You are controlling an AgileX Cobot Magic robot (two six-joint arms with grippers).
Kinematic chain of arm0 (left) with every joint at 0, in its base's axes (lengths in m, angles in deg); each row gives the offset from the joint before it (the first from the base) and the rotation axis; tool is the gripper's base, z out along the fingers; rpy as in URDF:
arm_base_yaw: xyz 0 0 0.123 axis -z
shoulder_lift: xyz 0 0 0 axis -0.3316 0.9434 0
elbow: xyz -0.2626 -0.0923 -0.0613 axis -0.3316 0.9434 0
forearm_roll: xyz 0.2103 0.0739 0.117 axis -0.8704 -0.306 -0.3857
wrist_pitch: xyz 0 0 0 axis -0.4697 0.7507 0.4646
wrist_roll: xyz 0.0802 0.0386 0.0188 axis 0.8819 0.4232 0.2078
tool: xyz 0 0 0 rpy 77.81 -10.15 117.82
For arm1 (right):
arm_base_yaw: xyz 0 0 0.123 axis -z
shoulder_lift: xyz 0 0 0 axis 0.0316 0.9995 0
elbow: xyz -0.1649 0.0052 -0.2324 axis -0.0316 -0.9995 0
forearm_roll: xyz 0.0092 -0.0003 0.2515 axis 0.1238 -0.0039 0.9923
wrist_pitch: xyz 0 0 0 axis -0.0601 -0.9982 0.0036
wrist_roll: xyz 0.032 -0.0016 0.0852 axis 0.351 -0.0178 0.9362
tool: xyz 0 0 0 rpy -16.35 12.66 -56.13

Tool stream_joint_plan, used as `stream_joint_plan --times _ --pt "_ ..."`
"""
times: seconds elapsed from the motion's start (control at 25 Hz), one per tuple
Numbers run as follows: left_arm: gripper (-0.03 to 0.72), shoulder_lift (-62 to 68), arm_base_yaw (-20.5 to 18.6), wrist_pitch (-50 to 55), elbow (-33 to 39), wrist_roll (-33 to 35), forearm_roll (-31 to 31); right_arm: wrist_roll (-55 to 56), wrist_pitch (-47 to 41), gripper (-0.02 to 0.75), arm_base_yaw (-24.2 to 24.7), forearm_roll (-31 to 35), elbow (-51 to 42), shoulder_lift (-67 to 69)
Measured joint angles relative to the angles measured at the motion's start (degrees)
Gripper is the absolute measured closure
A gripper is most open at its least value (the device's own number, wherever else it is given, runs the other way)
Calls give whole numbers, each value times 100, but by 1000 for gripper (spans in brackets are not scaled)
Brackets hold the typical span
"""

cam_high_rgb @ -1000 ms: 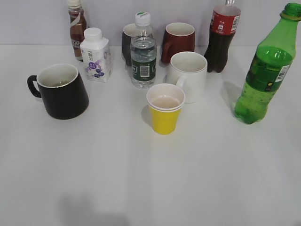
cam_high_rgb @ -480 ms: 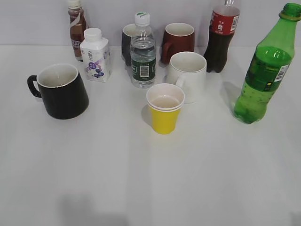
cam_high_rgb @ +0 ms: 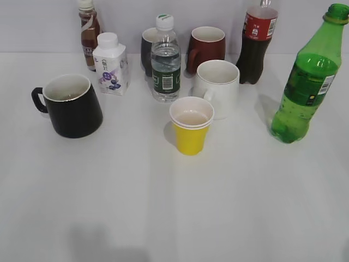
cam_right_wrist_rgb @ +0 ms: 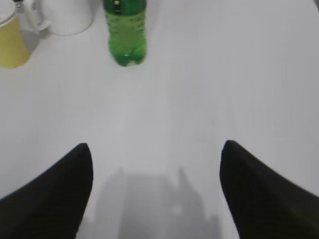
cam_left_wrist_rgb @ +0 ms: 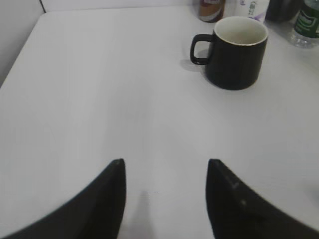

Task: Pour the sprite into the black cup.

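The sprite, a tall green bottle with its cap on, stands upright at the right of the white table; its lower part shows in the right wrist view. The black cup, white inside with its handle to the left, stands at the left and shows in the left wrist view. My left gripper is open and empty, well short of the cup. My right gripper is open and empty, well short of the bottle. Neither gripper shows in the exterior view.
A yellow paper cup and a white mug stand mid-table. Behind are a clear water bottle, a white carton, a brown drink bottle, a dark navy mug, a dark red mug and a cola bottle.
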State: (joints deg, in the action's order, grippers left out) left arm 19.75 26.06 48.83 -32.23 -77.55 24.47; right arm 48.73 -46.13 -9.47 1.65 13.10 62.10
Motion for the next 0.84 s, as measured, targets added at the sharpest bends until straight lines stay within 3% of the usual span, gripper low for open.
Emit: stream_joint_plan --times 0.52,0.84 --pt "433 0 -124 0 0 0 -5 0 0 146 25 0 0 -17" --pt "447 0 -124 0 0 0 -5 5 0 146 25 48 0 -17"
